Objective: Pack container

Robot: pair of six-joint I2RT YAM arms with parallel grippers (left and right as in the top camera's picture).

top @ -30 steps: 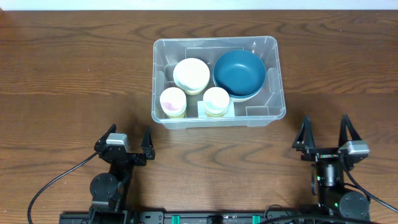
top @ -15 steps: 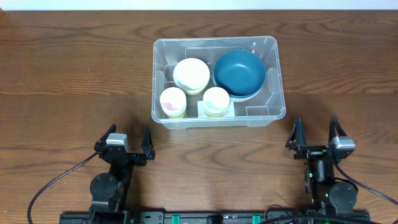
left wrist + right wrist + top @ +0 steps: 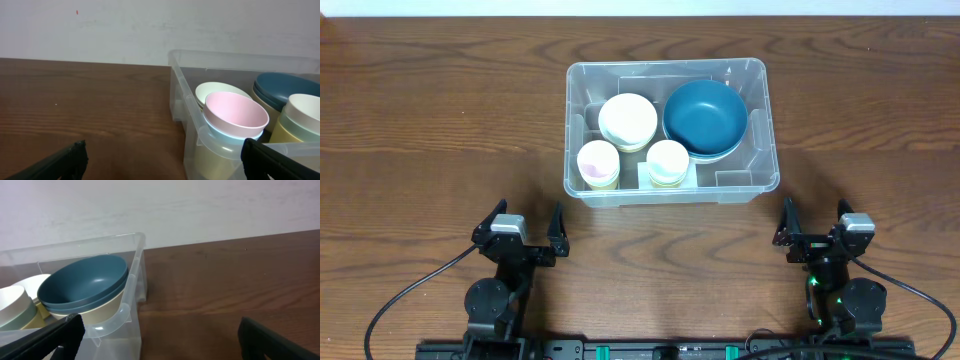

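The container point(image 3: 670, 66), a clear plastic bin, stands at the middle of the wooden table. Inside it are stacked dark blue bowls point(image 3: 705, 115), a stack of cream bowls point(image 3: 627, 120), a pink-lined cup point(image 3: 598, 162) and a cream cup point(image 3: 667, 160). My left gripper point(image 3: 528, 215) rests open and empty near the front edge, short of the bin's near left corner. My right gripper point(image 3: 814, 215) is open and empty off the bin's near right corner. The left wrist view shows the container point(image 3: 235, 56) and the pink cup point(image 3: 235, 115) ahead of the open left gripper point(image 3: 162, 155). The right wrist view shows the blue bowls point(image 3: 82, 282) beyond the open right gripper point(image 3: 160, 330).
Bare wooden table point(image 3: 440, 120) surrounds the bin on all sides. A pale wall point(image 3: 150, 25) rises behind the table's far edge. Black cables point(image 3: 395, 305) trail from the arm bases along the front edge.
My right gripper has moved left and drawn back a little toward the front edge, staying open. The left arm and the bin's contents have not moved.
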